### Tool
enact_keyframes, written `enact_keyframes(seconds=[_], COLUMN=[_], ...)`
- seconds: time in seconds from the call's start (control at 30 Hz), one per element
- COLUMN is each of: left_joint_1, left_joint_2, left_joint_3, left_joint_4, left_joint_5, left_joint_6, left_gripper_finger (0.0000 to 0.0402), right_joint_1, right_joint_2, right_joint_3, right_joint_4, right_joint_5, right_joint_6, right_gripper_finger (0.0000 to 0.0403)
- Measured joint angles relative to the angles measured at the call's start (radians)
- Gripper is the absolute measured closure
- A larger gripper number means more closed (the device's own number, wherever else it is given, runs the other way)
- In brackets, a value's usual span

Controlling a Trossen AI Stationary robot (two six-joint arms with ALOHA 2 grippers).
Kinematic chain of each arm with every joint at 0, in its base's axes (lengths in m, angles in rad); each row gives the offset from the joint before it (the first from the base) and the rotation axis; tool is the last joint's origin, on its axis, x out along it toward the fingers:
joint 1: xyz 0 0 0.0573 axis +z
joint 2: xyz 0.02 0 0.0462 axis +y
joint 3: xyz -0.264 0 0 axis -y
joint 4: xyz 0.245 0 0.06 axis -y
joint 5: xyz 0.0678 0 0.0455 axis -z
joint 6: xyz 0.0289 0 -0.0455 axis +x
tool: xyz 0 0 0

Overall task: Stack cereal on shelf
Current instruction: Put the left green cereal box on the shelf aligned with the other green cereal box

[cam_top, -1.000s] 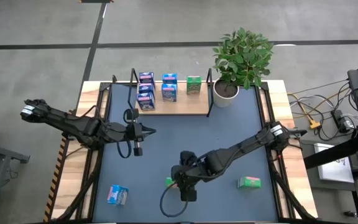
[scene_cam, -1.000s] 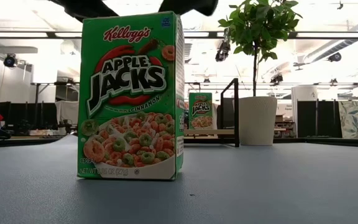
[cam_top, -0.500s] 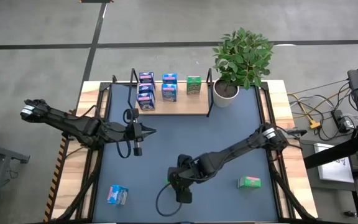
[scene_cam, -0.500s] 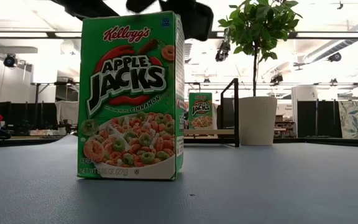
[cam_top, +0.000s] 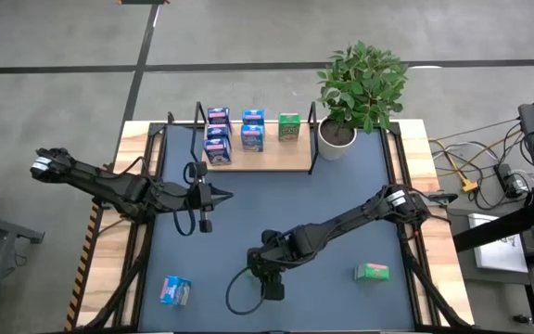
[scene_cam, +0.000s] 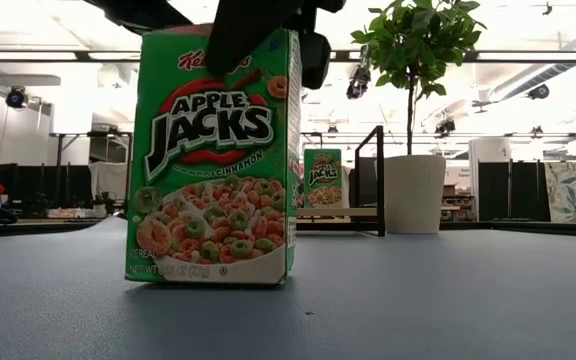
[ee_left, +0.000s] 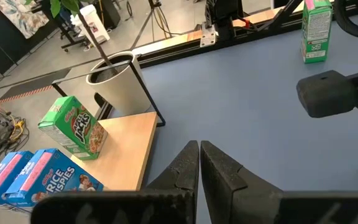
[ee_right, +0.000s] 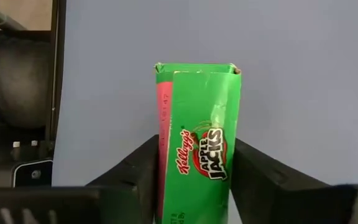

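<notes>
One green Apple Jacks box, glossy printed card, stands slightly tilted near the front of the blue-grey worktop, the right hand clamped on its two sides from above. Nine small rectangular cereal boxes show from overhead. Six sit on the shelf, a pale wooden board with thin black wire ends at the back of the worktop: three dark blue ones set close, one before the other, two light blue ones and a green one. Three are off it: the gripped box, a second green box lying flat at front right, and a light blue box lying at front left. One leafy plant in a white cylindrical pot stands just beside the shelf. Left hand hovers mid-worktop, fingers pressed together and holding nothing
</notes>
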Motion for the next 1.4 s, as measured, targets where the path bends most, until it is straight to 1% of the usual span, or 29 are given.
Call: enact_keyframes(seconds=[0.1, 0.2, 0.33, 0.43, 0.5, 0.67, 0.73, 0.83, 0.9, 0.97, 1.07, 1.1, 1.23, 1.4], left_joint_1=[0.0, 0.0, 0.0, -0.003, -0.004, -0.005, -0.005, -0.005, -0.005, -0.005, -0.005, -0.005, -0.005, -0.004], left_joint_2=[0.0, 0.0, -0.013, -0.032, -0.047, -0.078, -0.084, -0.086, -0.086, -0.086, -0.085, -0.085, -0.085, -0.085], left_joint_3=[0.0, 0.0, -0.001, -0.001, -0.001, -0.001, -0.002, -0.003, -0.003, -0.003, -0.007, -0.01, -0.016, -0.016], left_joint_4=[0.0, -0.009, -0.05, -0.054, -0.056, -0.058, -0.068, -0.083, -0.085, -0.087, -0.092, -0.094, -0.093, -0.093], left_joint_5=[0.0, 0.001, 0.003, 0.002, 0.002, 0.002, 0.002, 0.001, 0.001, 0.001, 0.001, 0.001, 0.001, 0.001], left_joint_6=[0.0, 0.0, -0.016, -0.018, -0.018, -0.019, -0.019, -0.019, -0.019, -0.019, -0.019, -0.019, -0.015, -0.012], left_gripper_finger=[0.0402, 0.0402, 0.0402, 0.0402, 0.0402, 0.0402, 0.0402, 0.0402, 0.0402, 0.0402, 0.0402, 0.0402, 0.0402, 0.0402], right_joint_1=[0.0, -0.004, -0.034, -0.081, -0.119, -0.245, -0.312, -0.418, -0.487, -0.551, -0.63, -0.65, -0.698, -0.71], right_joint_2=[-0.005, -0.025, -0.079, -0.137, -0.178, -0.257, -0.27, -0.265, -0.25, -0.235, -0.219, -0.215, -0.199, -0.182], right_joint_3=[0.0, 0.0, 0.0, 0.0, 0.0, 0.001, 0.002, 0.0, -0.001, -0.002, -0.003, -0.003, -0.004, -0.006], right_joint_4=[-0.003, -0.035, -0.148, -0.237, -0.286, -0.331, -0.318, -0.31, -0.308, -0.307, -0.294, -0.289, -0.275, -0.23], right_joint_5=[0.0, -0.002, 0.0, 0.02, 0.075, 0.274, 0.303, 0.298, 0.275, 0.228, 0.13, 0.115, 0.114, 0.113], right_joint_6=[-0.005, -0.008, -0.018, -0.07, -0.124, -0.326, -0.39, -0.452, -0.495, -0.523, -0.522, -0.52, -0.536, -0.563], right_gripper_finger=[0.0265, 0.0273, 0.0272, 0.0271, 0.0271, 0.0271, 0.0273, 0.0277, 0.0278, 0.0277, 0.0278, 0.0279, 0.028, 0.0273])
